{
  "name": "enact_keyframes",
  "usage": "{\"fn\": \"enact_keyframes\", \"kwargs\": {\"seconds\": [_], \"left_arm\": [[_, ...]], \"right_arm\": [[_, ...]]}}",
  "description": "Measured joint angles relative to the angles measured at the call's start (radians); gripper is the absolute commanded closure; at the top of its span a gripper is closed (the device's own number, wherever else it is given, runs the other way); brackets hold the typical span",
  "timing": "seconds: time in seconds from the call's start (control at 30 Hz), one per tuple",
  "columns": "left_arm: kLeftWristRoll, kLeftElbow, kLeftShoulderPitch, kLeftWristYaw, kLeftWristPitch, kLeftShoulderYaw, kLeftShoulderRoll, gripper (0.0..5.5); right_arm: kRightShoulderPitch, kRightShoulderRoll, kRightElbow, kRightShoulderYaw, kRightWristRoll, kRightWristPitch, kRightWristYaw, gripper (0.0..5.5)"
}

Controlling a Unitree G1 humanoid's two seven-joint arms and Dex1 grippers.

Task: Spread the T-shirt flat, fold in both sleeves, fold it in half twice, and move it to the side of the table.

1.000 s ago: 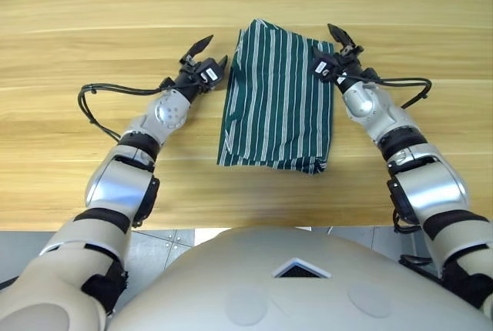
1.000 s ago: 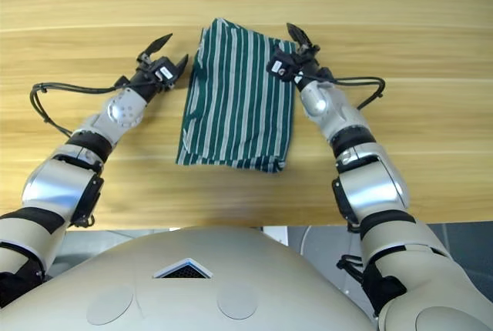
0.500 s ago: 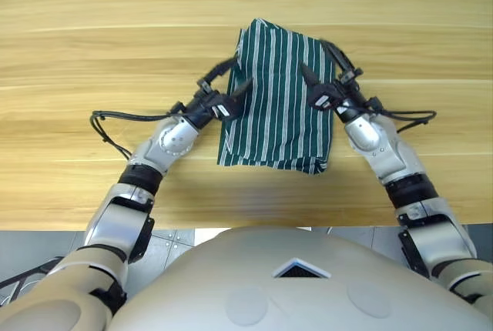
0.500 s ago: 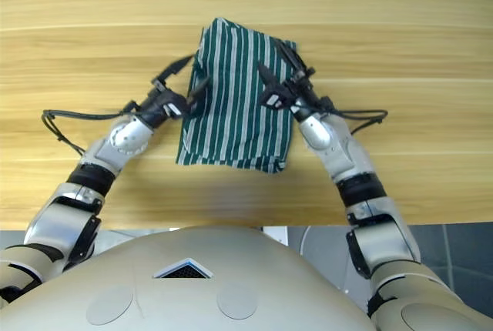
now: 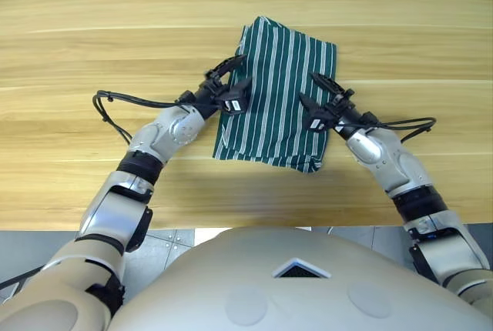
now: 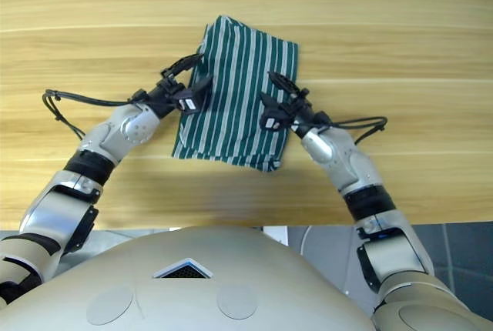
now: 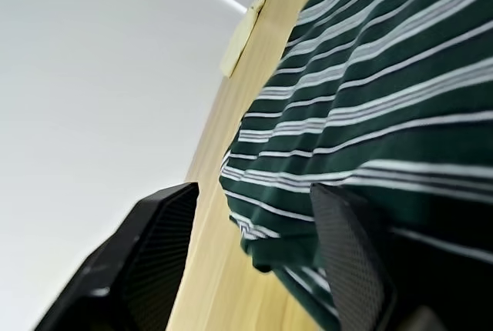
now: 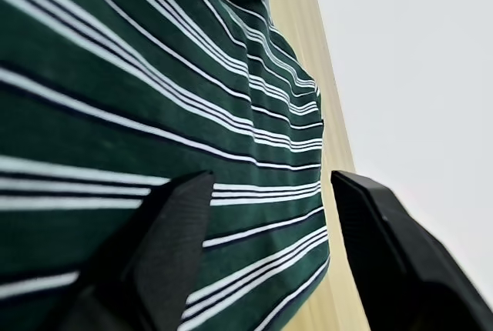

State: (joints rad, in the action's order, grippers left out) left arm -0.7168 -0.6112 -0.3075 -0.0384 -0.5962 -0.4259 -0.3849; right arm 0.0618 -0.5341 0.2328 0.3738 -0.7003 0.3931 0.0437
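Observation:
The T-shirt (image 5: 277,92), dark green with white stripes, lies folded into a rectangle in the middle of the wooden table (image 5: 92,23). My left gripper (image 5: 246,68) is open at the shirt's left side edge, about halfway along it, and the left wrist view has the striped cloth (image 7: 370,115) lying between its black fingers (image 7: 154,254). On the right side edge my right gripper (image 5: 306,86) is open too, its fingers (image 8: 169,246) spread over the cloth (image 8: 115,77). Neither pair of fingers is closed on the fabric.
Bare wood surrounds the shirt on every side, with wide room to the left, right and far side. The table's front edge (image 5: 231,223) runs close below the shirt. Black cables (image 5: 408,123) loop beside my left forearm (image 5: 108,104) and my right forearm.
Both grippers have come from the shirt's far corners toward me along its side edges and in over the cloth. The shirt's near end has shifted slightly left.

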Motion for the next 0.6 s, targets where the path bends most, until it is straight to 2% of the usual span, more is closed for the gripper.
{"fn": "enact_keyframes", "kwargs": {"seconds": [0.2,0.6], "left_arm": [[0.045,0.117,0.114,0.009,0.017,0.006,-0.028,2.81],[0.084,0.188,0.182,0.018,0.059,0.02,-0.051,2.81]], "right_arm": [[-0.005,-0.01,-0.014,0.002,-0.006,-0.004,0.011,2.68],[-0.006,-0.028,-0.023,0.004,-0.006,-0.02,0.023,2.68]]}}
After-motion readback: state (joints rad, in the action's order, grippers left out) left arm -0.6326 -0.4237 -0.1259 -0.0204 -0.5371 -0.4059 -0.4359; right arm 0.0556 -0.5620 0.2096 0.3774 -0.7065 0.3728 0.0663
